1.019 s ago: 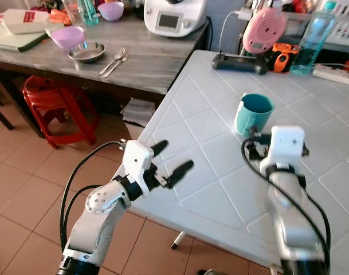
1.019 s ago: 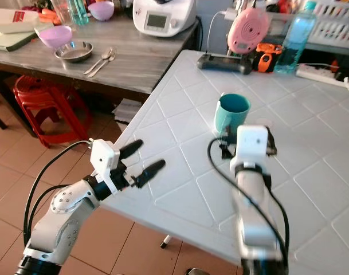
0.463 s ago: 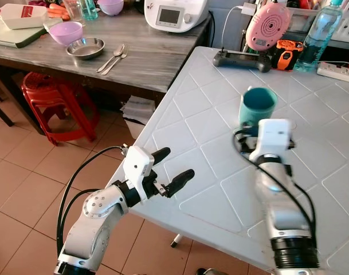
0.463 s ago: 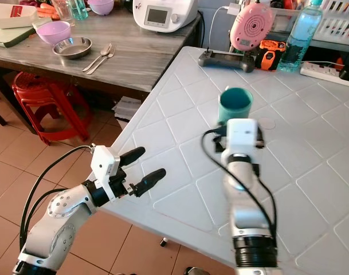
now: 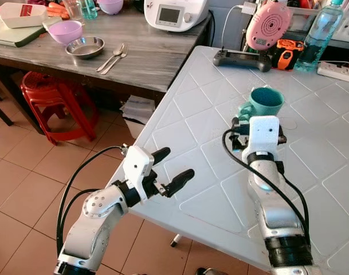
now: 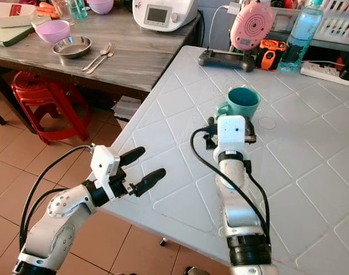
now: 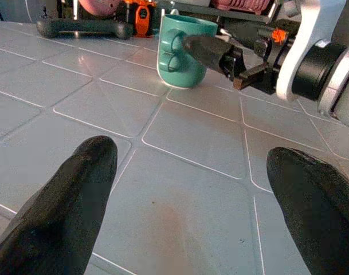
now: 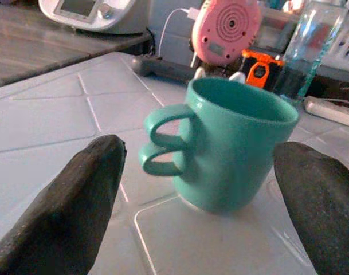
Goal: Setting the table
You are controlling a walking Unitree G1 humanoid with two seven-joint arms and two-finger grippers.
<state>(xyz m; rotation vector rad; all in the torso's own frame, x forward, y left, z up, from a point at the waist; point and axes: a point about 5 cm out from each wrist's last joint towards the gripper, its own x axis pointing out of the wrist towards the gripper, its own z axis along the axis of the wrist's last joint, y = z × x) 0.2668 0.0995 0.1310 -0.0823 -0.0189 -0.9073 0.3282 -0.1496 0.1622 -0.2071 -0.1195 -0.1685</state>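
- A white table [image 5: 312,149] moulded in a pattern of squares stands on a floor [image 5: 25,172] of reddish-brown tiles.
- A teal mug [image 5: 265,103] with a double-loop handle stands upright on the white table, away from its edges.
- The right gripper [image 8: 200,189] sits low over the table just in front of the mug, fingers spread wide, one to each side of it and not touching.
- The left gripper [image 5: 171,169] hovers at the table's near left edge, its two fingers apart with nothing between them.
- At the table's far end lie a black controller [image 5: 243,59], a pink round device [image 5: 267,26], a water bottle [image 5: 319,35] and a power strip [image 5: 337,71].
- A grey wooden table [image 5: 145,54] adjoins on the left, with a steel dish [image 5: 86,47], a purple bowl [image 5: 66,31], a spoon, a fork and a white kitchen machine [image 5: 174,12].
- A red stool [image 5: 48,97] stands beneath it.
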